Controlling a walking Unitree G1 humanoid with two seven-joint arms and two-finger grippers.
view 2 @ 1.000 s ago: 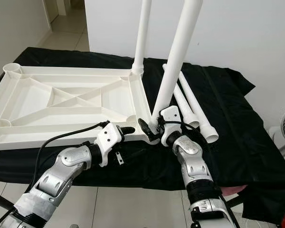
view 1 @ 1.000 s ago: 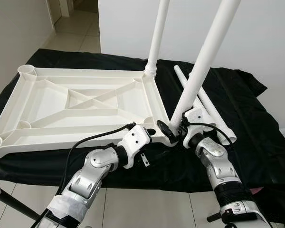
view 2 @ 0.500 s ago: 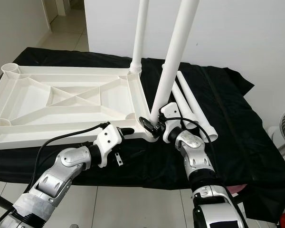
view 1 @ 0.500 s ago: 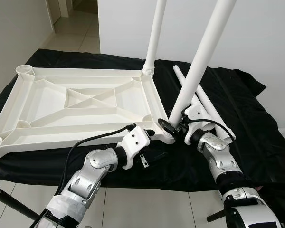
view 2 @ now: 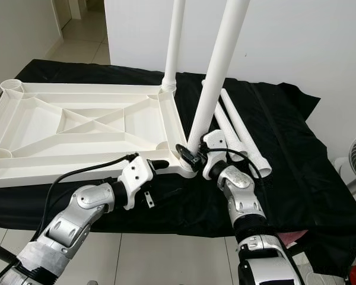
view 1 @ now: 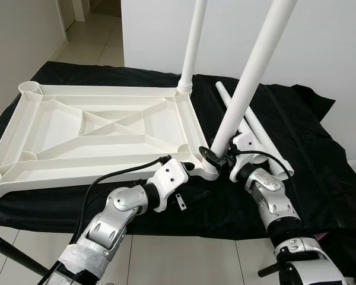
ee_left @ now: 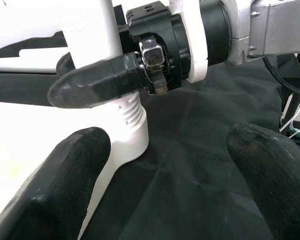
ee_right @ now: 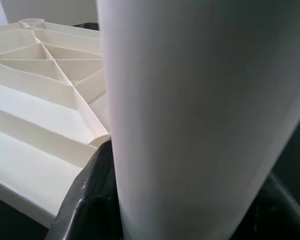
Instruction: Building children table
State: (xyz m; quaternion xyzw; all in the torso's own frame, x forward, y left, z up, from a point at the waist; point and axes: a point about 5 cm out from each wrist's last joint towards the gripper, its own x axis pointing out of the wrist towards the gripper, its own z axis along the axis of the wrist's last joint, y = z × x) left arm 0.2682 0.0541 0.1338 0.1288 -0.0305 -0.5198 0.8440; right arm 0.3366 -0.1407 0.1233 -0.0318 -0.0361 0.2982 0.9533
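Nearest the robot, the left gripper hovers at the near right corner of the upside-down white tabletop, its fingers spread wide apart and holding nothing; in the left wrist view, 1 finger lies beside the ribbed corner socket. Just beside it, the right gripper is clenched around the foot of a white table leg, which leans to the right with its lower end at that same socket. It looks not yet fully seated or upright.

The tabletop rests on a black cloth spread over the work surface. To the right of the held leg, 2 loose legs lie on the cloth.

At the far right corner, 1 fitted leg stands upright in its socket.

Judging by this, 1 leg is done, a 2nd is being fitted, and the 2 left-hand sockets remain open.
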